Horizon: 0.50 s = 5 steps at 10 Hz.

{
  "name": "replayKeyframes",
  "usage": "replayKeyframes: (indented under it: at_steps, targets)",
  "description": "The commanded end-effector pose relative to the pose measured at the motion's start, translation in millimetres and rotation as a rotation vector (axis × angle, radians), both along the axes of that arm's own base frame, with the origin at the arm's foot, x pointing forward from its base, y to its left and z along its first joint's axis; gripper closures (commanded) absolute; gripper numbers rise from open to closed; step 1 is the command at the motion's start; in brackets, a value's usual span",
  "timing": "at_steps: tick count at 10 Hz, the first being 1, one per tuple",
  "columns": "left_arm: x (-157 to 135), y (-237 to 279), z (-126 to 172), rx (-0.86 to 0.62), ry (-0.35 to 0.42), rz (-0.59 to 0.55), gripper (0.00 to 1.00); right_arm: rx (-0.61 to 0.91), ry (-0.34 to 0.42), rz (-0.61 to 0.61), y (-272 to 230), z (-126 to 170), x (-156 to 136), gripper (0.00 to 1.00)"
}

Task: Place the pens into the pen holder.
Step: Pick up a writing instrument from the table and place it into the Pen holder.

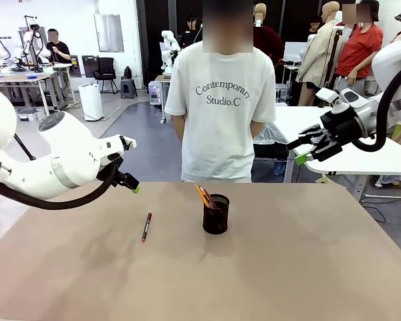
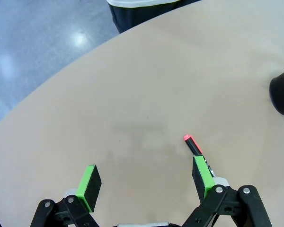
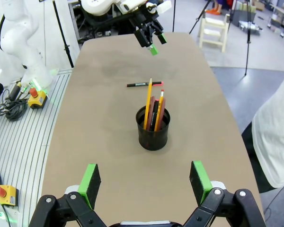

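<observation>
Pen holder (image 1: pixel 216 215) holds pens (image 1: pixel 204 196), one black pen (image 1: pixel 146 227) lies outside; left hand (image 2: pixel 144 171) and right hand (image 3: pixel 143 170) spread.

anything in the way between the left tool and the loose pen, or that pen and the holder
Nothing visible. The left tool hangs open near the pen, and only bare table lies between pen and holder.

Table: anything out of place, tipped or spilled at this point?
One black-and-red pen lies flat on the table, to the robot's left of the upright pen holder, not in it. The other pens stand inside. Nothing looks spilled or damaged.
</observation>
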State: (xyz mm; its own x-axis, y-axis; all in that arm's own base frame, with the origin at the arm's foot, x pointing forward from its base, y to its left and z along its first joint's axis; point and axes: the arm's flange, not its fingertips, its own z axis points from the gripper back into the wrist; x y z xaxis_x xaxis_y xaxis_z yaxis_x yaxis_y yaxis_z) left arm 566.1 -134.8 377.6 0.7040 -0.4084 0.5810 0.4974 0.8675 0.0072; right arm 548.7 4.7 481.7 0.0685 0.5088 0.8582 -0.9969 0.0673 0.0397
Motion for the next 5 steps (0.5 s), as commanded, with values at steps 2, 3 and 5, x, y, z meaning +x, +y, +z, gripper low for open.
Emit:
replayKeyframes:
  at_steps: [2, 3, 5]
  targets:
    - [-4, 4, -1, -0.001, -0.015, -0.004, 0.00, 0.001, 0.012, -0.004, 2, 5, 3, 0.00]
    - [-4, 4, -1, -0.001, -0.015, -0.004, 0.00, 0.001, 0.012, -0.004, 2, 5, 3, 0.00]
    - [0, -5, 12, -0.003, 0.053, 0.015, 0.00, 0.001, 0.012, -0.004, 2, 5, 3, 0.00]
